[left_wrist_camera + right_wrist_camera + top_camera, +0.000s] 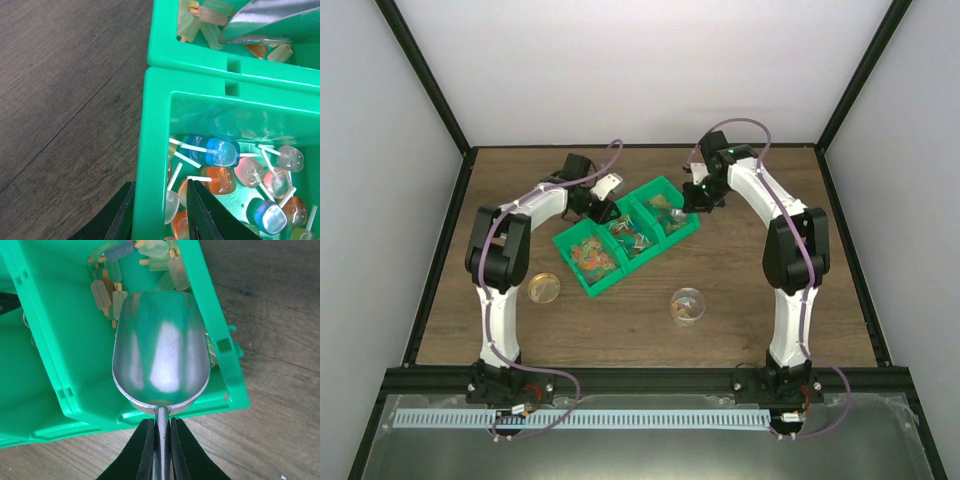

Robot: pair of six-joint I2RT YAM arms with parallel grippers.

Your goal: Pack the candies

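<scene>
The right gripper (160, 426) is clamping shut on the thin handle of the metal scoop (160, 350). The scoop's bowl is facing up, empty, over the right-hand compartment of the green bins (212, 315). Pale popsicle-shaped candies (102, 292) are lying on that compartment's floor, spreading from the bowl's 10 o'clock round to its 12 o'clock in the right wrist view, and a few more are peeking out at its 3 o'clock edge. In the overhead view the tiny mixed candies (592, 255) – orange, red, yellow and green – are sitting in the left-hand compartment, at 8 o'clock from the scoop with the middle compartment between them. The left gripper (161, 186) is straddling an outer wall of that middle compartment, with one finger outside over the table (60, 100) and the other inside, just beside the lollipop candies (222, 152). Its gap is narrow, but whether the fingers are pressing on the wall cannot be told. A clear cup (687, 305) is standing on the table at 5 o'clock from the bins, well apart from both grippers.
</scene>
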